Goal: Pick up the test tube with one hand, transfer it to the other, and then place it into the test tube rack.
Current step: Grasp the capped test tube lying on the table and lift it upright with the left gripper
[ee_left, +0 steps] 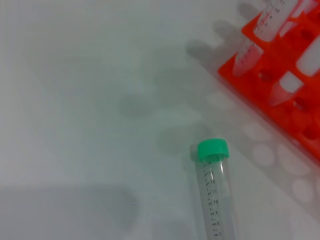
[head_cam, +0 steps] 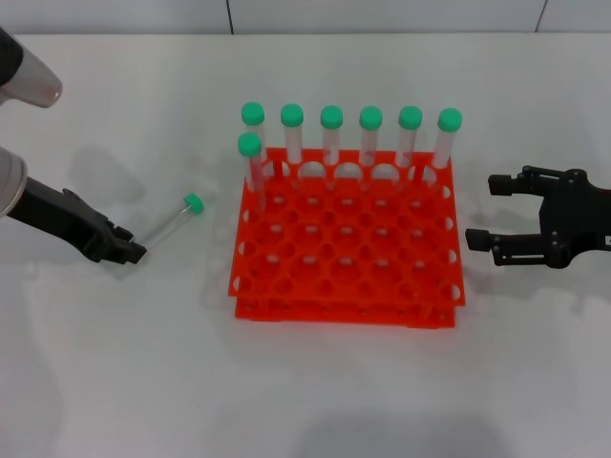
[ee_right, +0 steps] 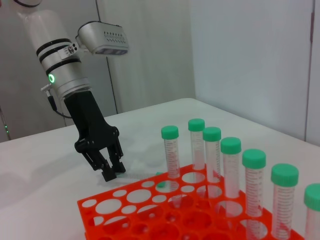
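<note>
Head view: test tube [head_cam: 176,218] lies (flat) between left gripper [head_cam: 122,249] and rack [head_cam: 346,307].

Bright, even overhead light is washing the white tabletop [head_cam: 315,382].
Soft grey shadows are falling left of the test tube rack [head_cam: 347,239] and under the left end effector [head_cam: 127,253]; the left wrist view is blurring the rack's edge [ee_left: 280,75], while the test tube [ee_left: 215,195] is staying fairly sharp.

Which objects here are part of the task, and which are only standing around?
Part of the task:
- test tube, lying on the table
- test tube rack
- left claw, at the tube's lower end
- right claw, open beside the rack

Only standing around:
- seven capped tubes already in the rack
</note>
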Controlling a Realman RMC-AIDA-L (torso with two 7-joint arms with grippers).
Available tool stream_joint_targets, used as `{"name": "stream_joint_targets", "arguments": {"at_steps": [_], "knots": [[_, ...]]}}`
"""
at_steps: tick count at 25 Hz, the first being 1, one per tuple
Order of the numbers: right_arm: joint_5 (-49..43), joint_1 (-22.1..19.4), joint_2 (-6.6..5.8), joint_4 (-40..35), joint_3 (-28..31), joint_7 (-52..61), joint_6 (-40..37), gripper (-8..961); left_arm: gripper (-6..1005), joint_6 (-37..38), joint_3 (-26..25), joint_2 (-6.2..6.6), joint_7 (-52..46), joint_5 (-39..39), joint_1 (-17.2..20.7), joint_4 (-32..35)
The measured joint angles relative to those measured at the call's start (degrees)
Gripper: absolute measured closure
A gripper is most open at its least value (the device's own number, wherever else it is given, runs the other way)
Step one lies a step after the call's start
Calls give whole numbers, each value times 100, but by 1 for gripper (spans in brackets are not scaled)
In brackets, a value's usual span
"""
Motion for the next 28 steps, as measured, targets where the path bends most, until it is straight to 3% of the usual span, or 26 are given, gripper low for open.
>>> {"name": "stream_joint_targets", "arguments": {"at_steps": [28], "knots": [[0,-17,-5,1,65,0,29,109,808,-138,-43,-8,-131,13,17,68]]}}
